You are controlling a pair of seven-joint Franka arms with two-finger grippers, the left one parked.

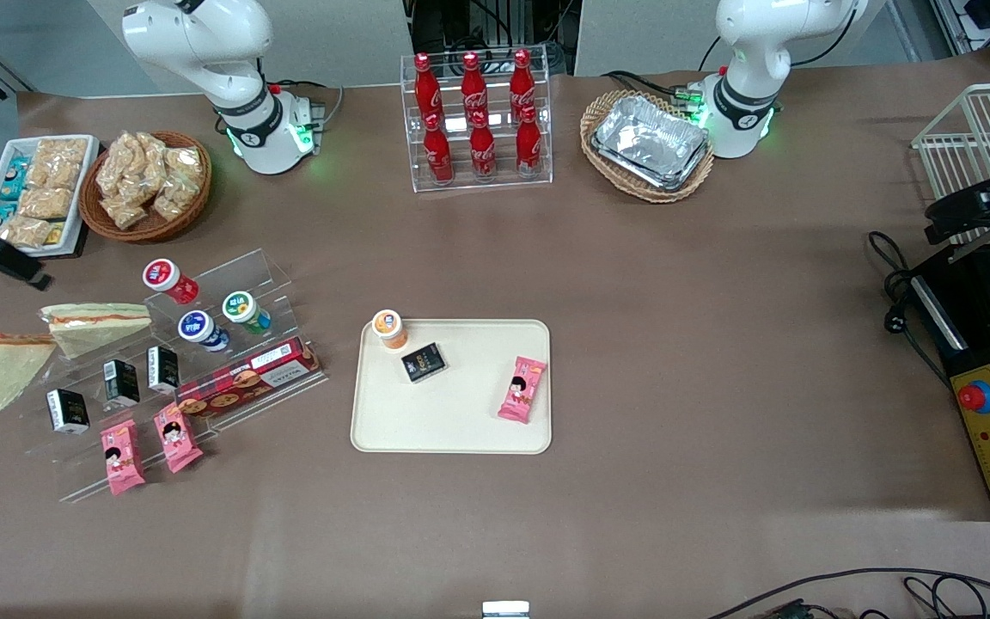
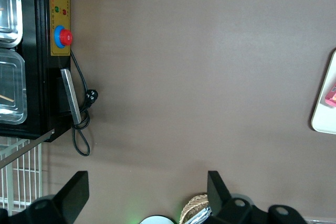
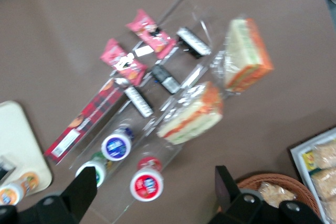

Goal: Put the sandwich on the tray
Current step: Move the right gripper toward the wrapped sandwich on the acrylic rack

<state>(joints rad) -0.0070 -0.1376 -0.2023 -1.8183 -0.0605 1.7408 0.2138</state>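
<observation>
The sandwich (image 1: 5,370) with the thick orange-and-greenish filling lies at the left end of the top tier of a clear display stand; it also shows in the right wrist view (image 3: 247,56). A similar wedge with a thin orange stripe (image 1: 95,325) lies beside it, farther from the front camera. The cream-beige tray (image 1: 452,430) sits mid-table and holds a small orange-lidded cup, a black box and a pink packet. My right gripper (image 1: 5,260) hangs high above the table, farther from the front camera than both wedges. It is open and empty (image 3: 152,190).
The clear stand (image 1: 229,284) carries three lidded cups, small black boxes, pink packets and a red biscuit box (image 1: 250,378). A white snack tray (image 1: 35,193) and a snack basket (image 1: 147,185) lie near the gripper. A cola rack (image 1: 478,120) and a foil-container basket (image 1: 650,146) stand farther from the front camera than the tray.
</observation>
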